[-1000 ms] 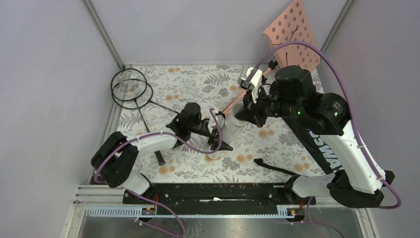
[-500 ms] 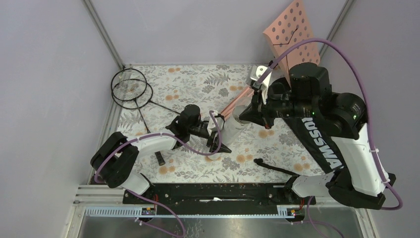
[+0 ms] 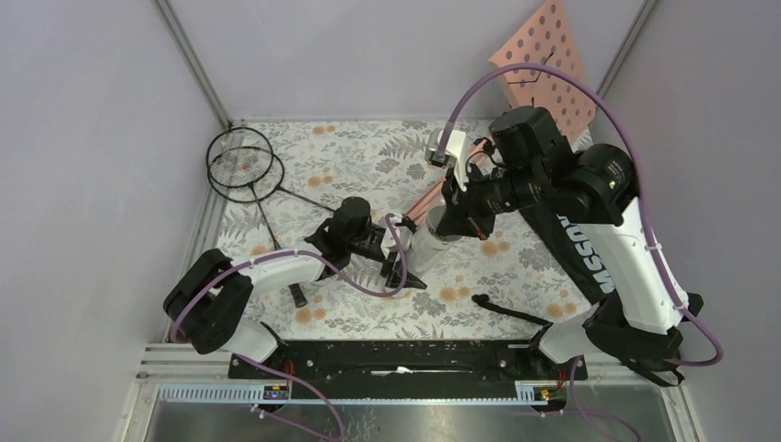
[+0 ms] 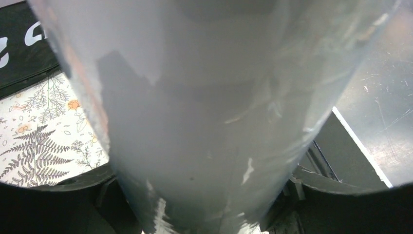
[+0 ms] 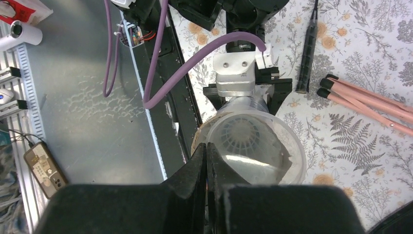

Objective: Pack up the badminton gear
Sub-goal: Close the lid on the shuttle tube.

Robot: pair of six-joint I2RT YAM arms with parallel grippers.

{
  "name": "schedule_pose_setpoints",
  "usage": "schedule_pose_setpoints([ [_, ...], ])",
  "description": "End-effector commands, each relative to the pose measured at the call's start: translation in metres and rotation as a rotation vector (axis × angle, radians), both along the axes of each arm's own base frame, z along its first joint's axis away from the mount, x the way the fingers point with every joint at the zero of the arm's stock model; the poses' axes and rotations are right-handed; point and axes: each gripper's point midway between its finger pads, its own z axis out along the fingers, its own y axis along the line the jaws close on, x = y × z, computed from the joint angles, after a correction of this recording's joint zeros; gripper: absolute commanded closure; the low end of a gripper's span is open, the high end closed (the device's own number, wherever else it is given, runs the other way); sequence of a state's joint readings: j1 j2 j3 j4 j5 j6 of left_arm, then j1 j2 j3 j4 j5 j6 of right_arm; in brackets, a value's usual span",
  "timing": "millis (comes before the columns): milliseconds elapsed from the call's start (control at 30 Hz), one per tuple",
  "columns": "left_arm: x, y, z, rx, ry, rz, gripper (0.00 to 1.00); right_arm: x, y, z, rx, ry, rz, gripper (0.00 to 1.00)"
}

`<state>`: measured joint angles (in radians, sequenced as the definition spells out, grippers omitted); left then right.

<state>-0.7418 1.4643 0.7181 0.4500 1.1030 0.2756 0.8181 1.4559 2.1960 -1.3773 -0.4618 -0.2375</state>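
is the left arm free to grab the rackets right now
Probably not yet: the left gripper is clamped on the white tube. Once it lets go, the way to the rackets looks open.

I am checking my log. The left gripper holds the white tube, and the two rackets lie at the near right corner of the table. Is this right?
One detail is wrong. The left gripper holds the white tube, but the two rackets lie at the far left corner of the table; the top external view shows it.
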Motion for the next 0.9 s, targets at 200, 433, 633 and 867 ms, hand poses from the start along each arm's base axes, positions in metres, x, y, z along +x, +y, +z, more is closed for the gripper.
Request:
schedule_pose_setpoints([
  [200, -0.0099, 0.0044, 0.0082, -0.037, -0.050, -0.051, 0.33, -0.0204, -0.0009, 0.0113, 0.033, 0.059, 0.045, 1.00],
  [433, -0.0097, 0.0045, 0.0089, -0.040, -0.059, -0.052, 0.33, -0.0219, -0.0004, 0.0160, 0.044, 0.065, 0.043, 0.90],
  [633, -0.0096, 0.0048, 0.0084, -0.038, -0.057, -0.050, 0.33, -0.0220, -0.0003, 0.0148, 0.041, 0.067, 0.045, 0.89],
  [867, -0.0084, 0.0036, 0.0081, -0.035, -0.055, -0.049, 0.33, -0.0211, -0.0023, 0.0162, 0.044, 0.054, 0.032, 0.66],
])
